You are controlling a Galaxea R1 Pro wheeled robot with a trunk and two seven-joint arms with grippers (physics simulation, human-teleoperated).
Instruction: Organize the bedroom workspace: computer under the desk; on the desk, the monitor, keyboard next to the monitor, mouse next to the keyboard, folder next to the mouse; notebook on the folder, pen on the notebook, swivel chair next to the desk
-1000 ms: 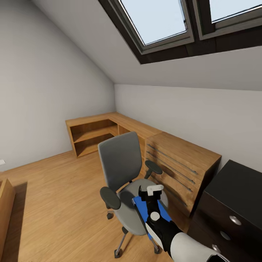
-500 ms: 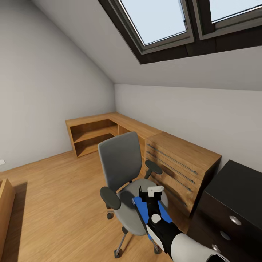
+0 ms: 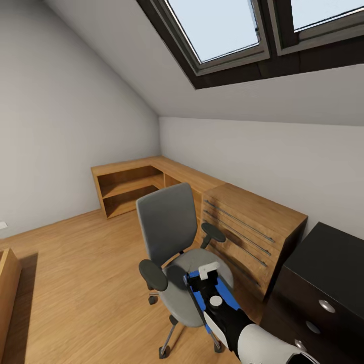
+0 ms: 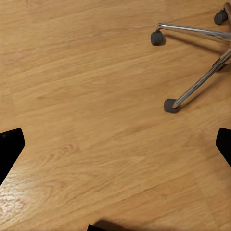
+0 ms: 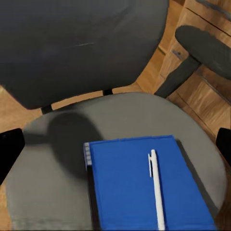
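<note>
Early stage: folder (image 5: 144,185) with pen (image 5: 155,187) on it lies on the chair (image 3: 172,237); right claw (image 5: 115,144) apart above, left claw (image 4: 115,144) apart over floor.

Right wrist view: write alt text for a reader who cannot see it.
A bright blue folder lies flat on the grey seat of a swivel chair, with a slim white pen resting lengthwise on top of it. The chair's dark grey backrest rises behind, one black armrest juts out beside a light wooden drawer unit, and the gripper's two dark fingertips sit wide apart at the frame edges.
</note>
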